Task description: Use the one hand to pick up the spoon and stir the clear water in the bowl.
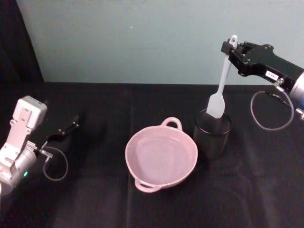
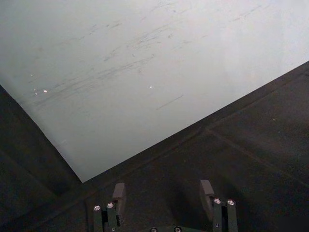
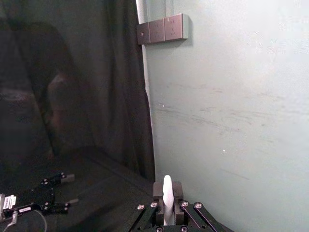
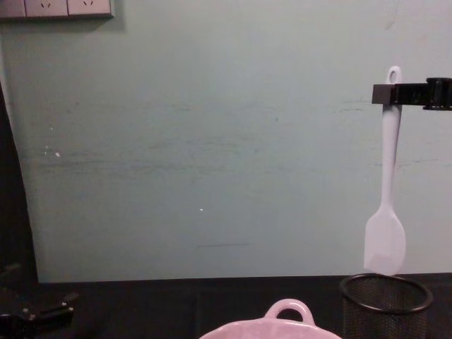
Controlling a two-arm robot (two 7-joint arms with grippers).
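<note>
Mesh cup (image 1: 212, 138) beside bowl (image 1: 127, 156), under hanging spoon (image 1: 223, 85).

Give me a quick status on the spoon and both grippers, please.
Right gripper shut on spoon near handle top, raised. Scoop hangs just over mesh cup, bowl alongside. Left gripper open, parked far left. Path to bowl looks open.

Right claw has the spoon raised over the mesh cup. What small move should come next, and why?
Probably slide the right claw toward the robot's left at this height. It is shut on the spoon near the handle's top, the scoop tip hangs just above the mesh cup, and the bowl sits beside the cup on that side. The left claw rests open, parked far left.
</note>
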